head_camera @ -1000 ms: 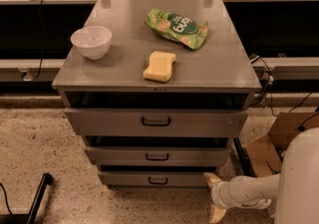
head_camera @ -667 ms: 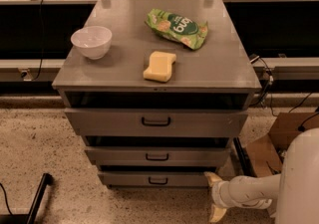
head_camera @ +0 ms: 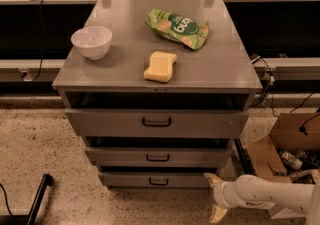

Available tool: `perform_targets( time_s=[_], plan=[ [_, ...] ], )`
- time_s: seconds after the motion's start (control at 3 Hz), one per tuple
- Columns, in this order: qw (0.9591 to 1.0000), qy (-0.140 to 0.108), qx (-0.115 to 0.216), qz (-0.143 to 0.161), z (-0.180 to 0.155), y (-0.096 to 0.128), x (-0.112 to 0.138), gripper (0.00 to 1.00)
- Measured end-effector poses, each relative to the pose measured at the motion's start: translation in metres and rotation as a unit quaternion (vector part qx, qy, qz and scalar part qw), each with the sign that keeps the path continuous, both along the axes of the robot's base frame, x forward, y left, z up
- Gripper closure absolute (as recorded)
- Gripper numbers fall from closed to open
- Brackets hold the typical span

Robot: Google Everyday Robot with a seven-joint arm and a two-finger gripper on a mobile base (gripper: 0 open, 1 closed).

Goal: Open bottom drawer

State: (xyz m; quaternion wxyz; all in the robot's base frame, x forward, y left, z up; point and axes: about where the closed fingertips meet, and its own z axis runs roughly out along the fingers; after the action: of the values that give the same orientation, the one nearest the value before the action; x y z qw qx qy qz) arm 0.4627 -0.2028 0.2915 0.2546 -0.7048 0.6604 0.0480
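Note:
The bottom drawer (head_camera: pixel 131 179) is the lowest grey front of the metal cabinet (head_camera: pixel 125 66), with a small black loop handle (head_camera: pixel 158 182). Above it sit the middle drawer (head_camera: pixel 120 157) and the taller top drawer (head_camera: pixel 110 123). My gripper (head_camera: pixel 216 196) hangs low at the cabinet's lower right corner, right of the bottom drawer's front and away from the handle. Its two pale fingers (head_camera: pixel 214 179) are spread apart, one above the other, with nothing between them. The white arm (head_camera: pixel 270 195) reaches in from the right edge.
On the cabinet top lie a white bowl (head_camera: pixel 92 42), a yellow sponge (head_camera: pixel 160 66) and a green snack bag (head_camera: pixel 177 28). An open cardboard box (head_camera: pixel 282 145) with clutter stands on the speckled floor at right. A black bar (head_camera: pixel 37 199) lies at lower left.

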Motion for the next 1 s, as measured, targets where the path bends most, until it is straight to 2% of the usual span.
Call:
perform_targets(
  time_s=[0.33, 0.67, 1.0],
  plan=[
    [0.9988, 0.000, 0.048, 0.011, -0.006, 0.005, 0.004, 0.00],
    [0.9970, 0.006, 0.073, 0.024, -0.013, 0.013, 0.008, 0.00],
    [0.9954, 0.022, 0.083, 0.043, -0.025, 0.030, 0.009, 0.00]
  ],
)
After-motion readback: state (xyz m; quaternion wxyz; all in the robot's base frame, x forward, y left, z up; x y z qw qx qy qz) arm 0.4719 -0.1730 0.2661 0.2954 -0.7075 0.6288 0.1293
